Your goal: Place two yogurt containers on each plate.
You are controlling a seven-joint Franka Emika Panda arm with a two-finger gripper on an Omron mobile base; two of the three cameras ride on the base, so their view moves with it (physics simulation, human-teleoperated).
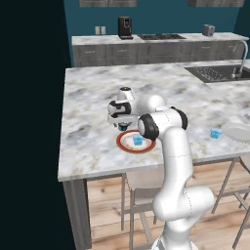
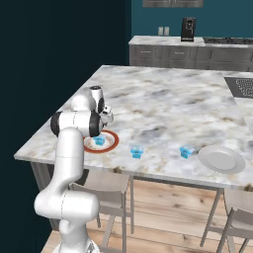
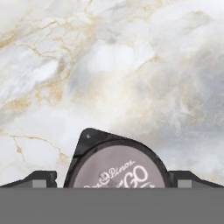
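Left base view: looked from behind the arm [image 1: 171, 161], on its left, forward and down over the marble counter [image 1: 97, 97]. Right base view: looked from behind on the right, down at that same counter [image 2: 163, 99]. Both took in the orange-rimmed plate [image 1: 122, 144] [image 2: 112, 141]. Hand view: sat very near, faced straight down at the counter [image 3: 109, 65] and a black cup's pale top [image 3: 118, 168].
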